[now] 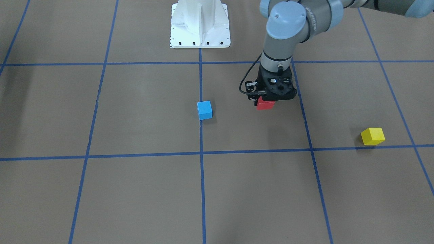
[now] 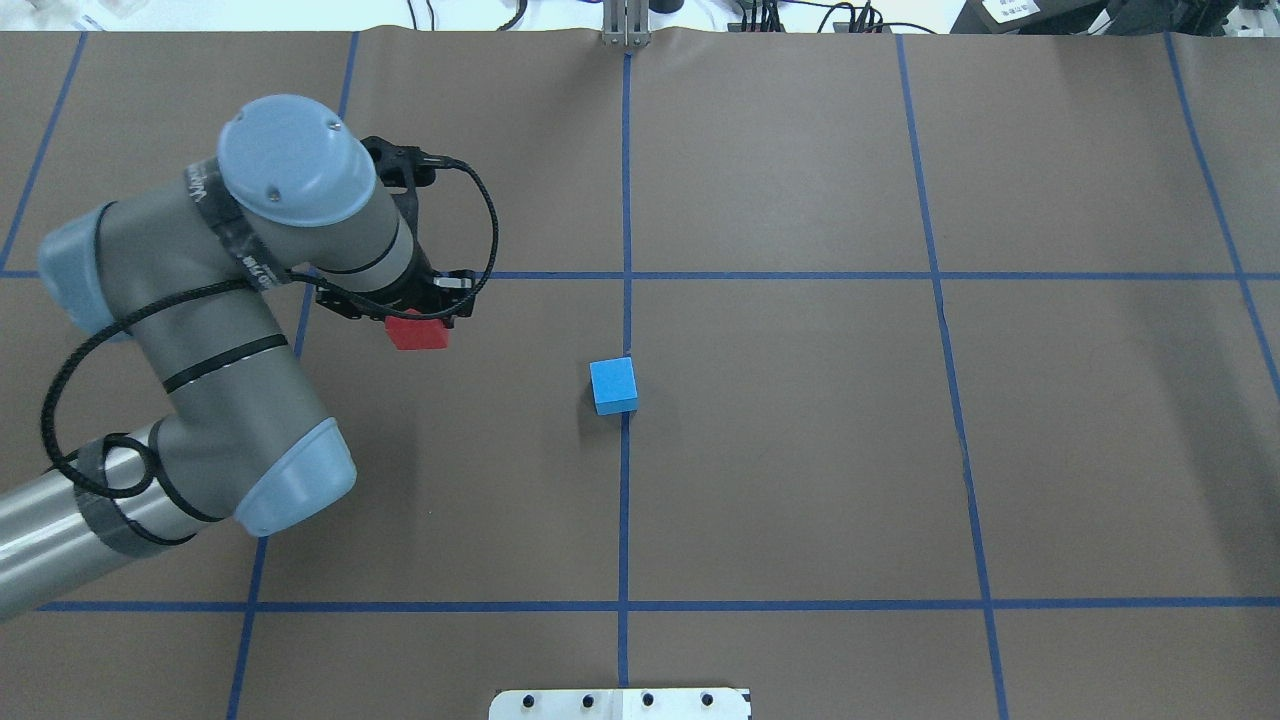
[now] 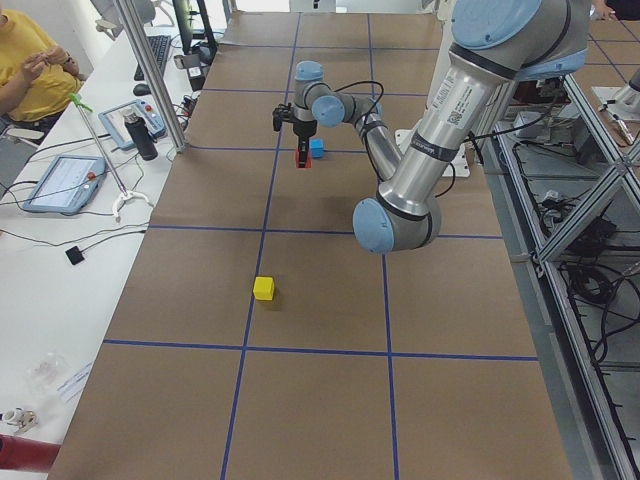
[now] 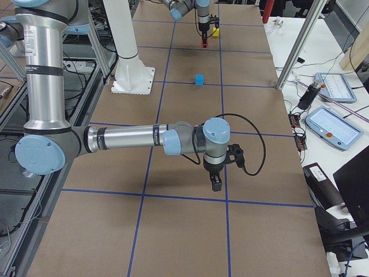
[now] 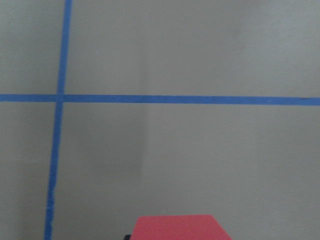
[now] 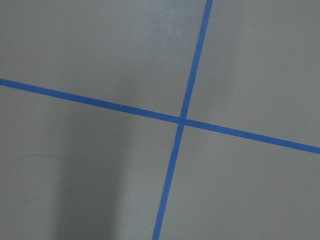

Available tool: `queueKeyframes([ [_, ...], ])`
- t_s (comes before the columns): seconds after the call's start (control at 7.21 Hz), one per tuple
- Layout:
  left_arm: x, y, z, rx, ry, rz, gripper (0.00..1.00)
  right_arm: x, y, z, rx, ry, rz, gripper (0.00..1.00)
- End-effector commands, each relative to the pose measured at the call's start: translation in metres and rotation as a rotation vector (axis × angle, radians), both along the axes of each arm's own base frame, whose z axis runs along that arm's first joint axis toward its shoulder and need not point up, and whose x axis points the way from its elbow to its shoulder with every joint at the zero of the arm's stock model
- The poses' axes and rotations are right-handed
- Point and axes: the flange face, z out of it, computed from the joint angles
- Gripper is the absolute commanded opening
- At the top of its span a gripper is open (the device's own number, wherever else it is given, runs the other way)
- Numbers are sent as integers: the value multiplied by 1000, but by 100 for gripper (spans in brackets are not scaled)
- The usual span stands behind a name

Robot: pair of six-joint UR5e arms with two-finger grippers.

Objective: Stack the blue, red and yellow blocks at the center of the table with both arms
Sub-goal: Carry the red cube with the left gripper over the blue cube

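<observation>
My left gripper (image 2: pixel 418 318) is clenched on the red block (image 1: pixel 265 105) and holds it above the table (image 1: pixel 135 189), to the left of the blue block (image 1: pixel 204 110). I hold it high, I think, so it can go on top of the blue block, which lies at the center as the base. The yellow block (image 1: pixel 372 136) lies further left of the blue one, well apart. My right gripper (image 4: pixel 215 183) hangs far from the blue block. I cannot tell if it is released.

No legible writing; only blurred, unreadable lettering on the left arm (image 2: pixel 220 335)
</observation>
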Motion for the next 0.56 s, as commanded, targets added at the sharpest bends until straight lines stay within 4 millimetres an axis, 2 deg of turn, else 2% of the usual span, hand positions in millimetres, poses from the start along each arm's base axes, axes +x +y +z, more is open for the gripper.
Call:
queueKeyframes([
  [0.0,53,-9,-58,6,15,13,0,7,6,7,-6,3,5,100],
  [0.28,110,-8,-99,-19,13,17,0,7,7,7,-8,2,6,100],
  [0.42,131,0,-99,-16,0,33,0,8,7,7,-9,1,10,100],
])
